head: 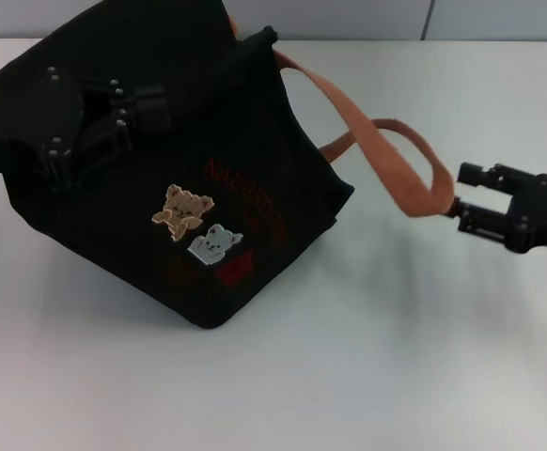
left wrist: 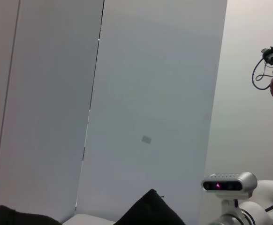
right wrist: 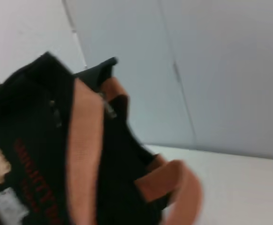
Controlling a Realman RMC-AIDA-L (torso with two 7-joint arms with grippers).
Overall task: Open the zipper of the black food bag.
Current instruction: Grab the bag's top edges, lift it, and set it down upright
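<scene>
- We are looking at the black food bag [head: 208, 169] sitting in the upper left and centre of the head view, tipped so that its patched face is turned toward us on the white table [head: 367, 357].
- We are seeing a tan bear patch [head: 183, 210] and a white bear patch [head: 215, 243] side by side on that face, with red lettering [head: 245, 188] just above them.
- Our left gripper [head: 128, 113] is lying across the bag's upper left part, dark against dark fabric; its fingers are closed.
- An orange-brown strap [head: 386, 150] is looping out from the bag's top toward the right of the frame.
- Our right gripper [head: 468, 195] is hovering at the right edge of the head view, its fingers parted and empty, with the strap's loop end just beside them.
- In the right wrist view we are catching a small silver glint [right wrist: 109, 110] near the bag's top edge, between the strap sections, but we cannot tell whether it is the zipper pull.
- The left wrist view is showing a wall, a dark corner of the bag [left wrist: 148, 211] and a white robot arm with a camera.
</scene>
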